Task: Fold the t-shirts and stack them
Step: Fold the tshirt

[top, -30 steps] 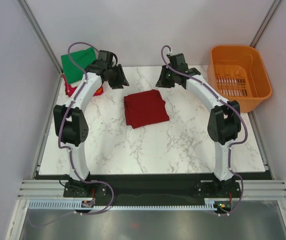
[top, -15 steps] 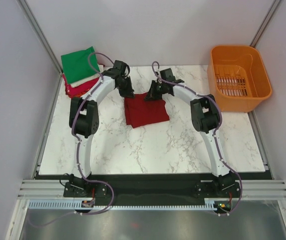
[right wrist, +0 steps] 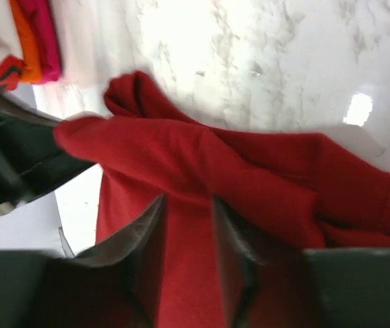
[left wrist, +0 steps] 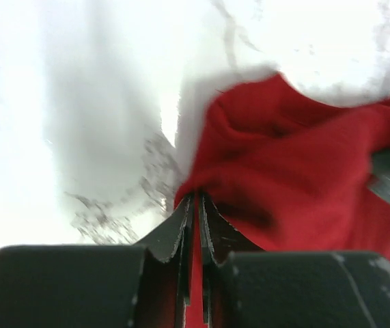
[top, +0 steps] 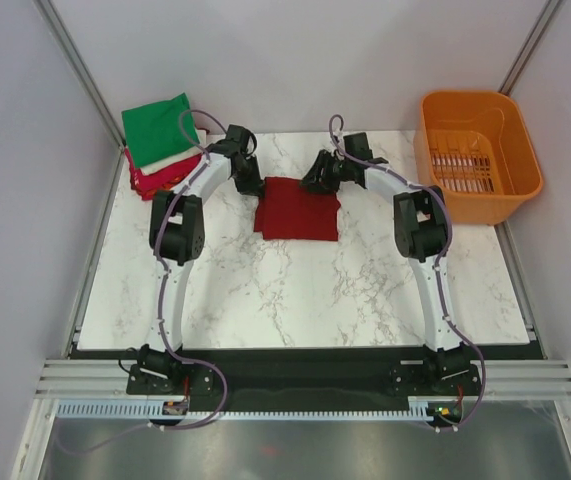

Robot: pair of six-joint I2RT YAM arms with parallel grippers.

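The dark red t-shirt (top: 298, 212) lies folded on the marble table (top: 295, 290), a little behind its middle. My left gripper (top: 252, 186) is shut on the shirt's far left corner; in the left wrist view (left wrist: 196, 199) red cloth (left wrist: 297, 164) is pinched between the fingers. My right gripper (top: 318, 184) is partly open at the shirt's far edge; in the right wrist view (right wrist: 189, 201) a thick fold of the shirt (right wrist: 249, 178) sits between its fingers. A stack of folded shirts, green (top: 159, 130) on top with white and pink-red (top: 165, 176) below, is at the far left corner.
An orange plastic basket (top: 477, 150) stands at the far right, partly off the table. The stack's orange and pink edges show in the right wrist view (right wrist: 34, 41). The grey walls stand close on both sides and at the back.
Both grippers came in from the back corners onto the shirt's far edge and the left one closed on it. The shirt has shifted a little toward the far side and right.
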